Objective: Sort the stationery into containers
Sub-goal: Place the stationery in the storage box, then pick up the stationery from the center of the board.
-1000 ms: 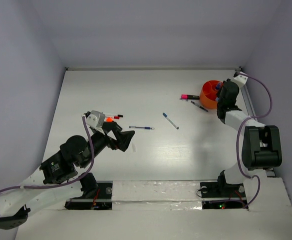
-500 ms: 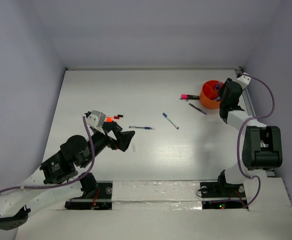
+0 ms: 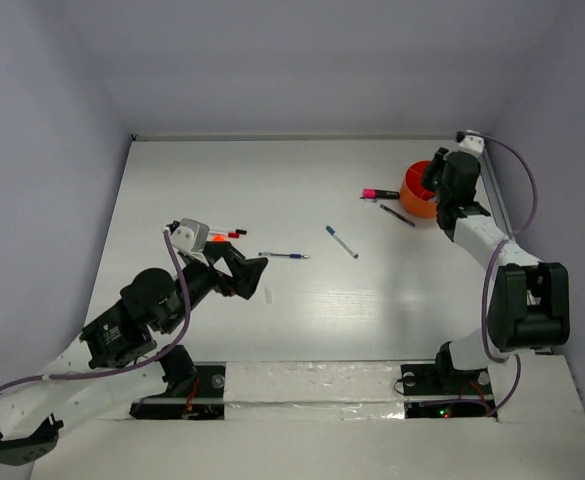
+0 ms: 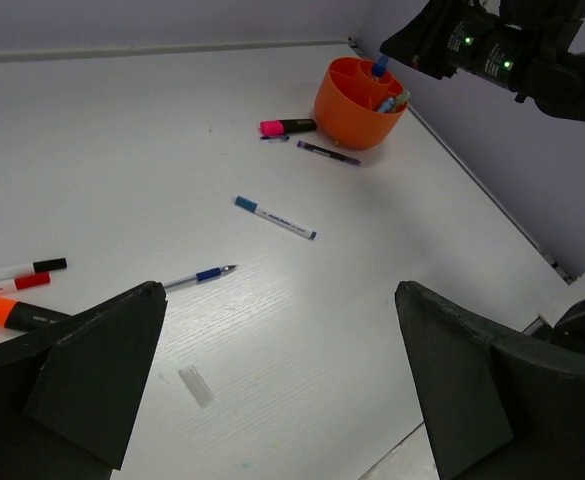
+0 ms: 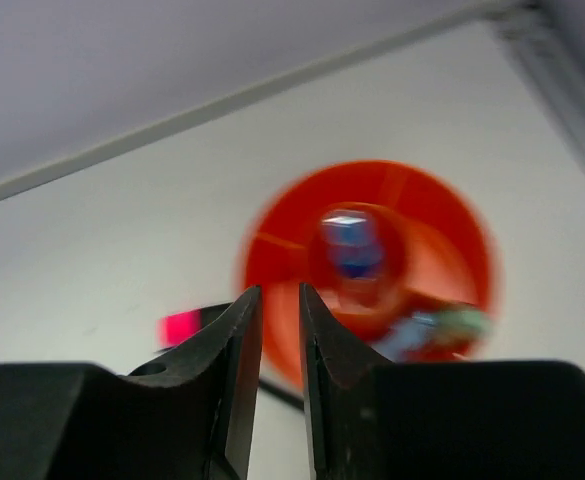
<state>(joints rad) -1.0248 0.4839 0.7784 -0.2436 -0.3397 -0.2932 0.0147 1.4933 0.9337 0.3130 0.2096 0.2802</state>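
So the orange cup (image 4: 347, 115) already has a few bits in it: a small blue-capped bottle (image 5: 352, 250) standing in one section, plus some green and blue pieces in another that are too blurry to name. It sits right under and ahead of the right claw (image 5: 280, 290), whose fingers are only a thin slit apart with nothing between them.

Most of the job looks undone, I'd say. The pink marker (image 4: 287, 127) and a dark pen (image 4: 327, 152) lie on the table just beside the cup, to that claw's left. A blue-capped white pen (image 4: 275, 217) lies well away from both claws. The left claw (image 4: 280, 290) is spread wide and empty, with a blue pen (image 4: 200, 275) just ahead of it. The orange marker (image 4: 7, 315) and red and black pens (image 4: 17, 270) are off by its left finger.
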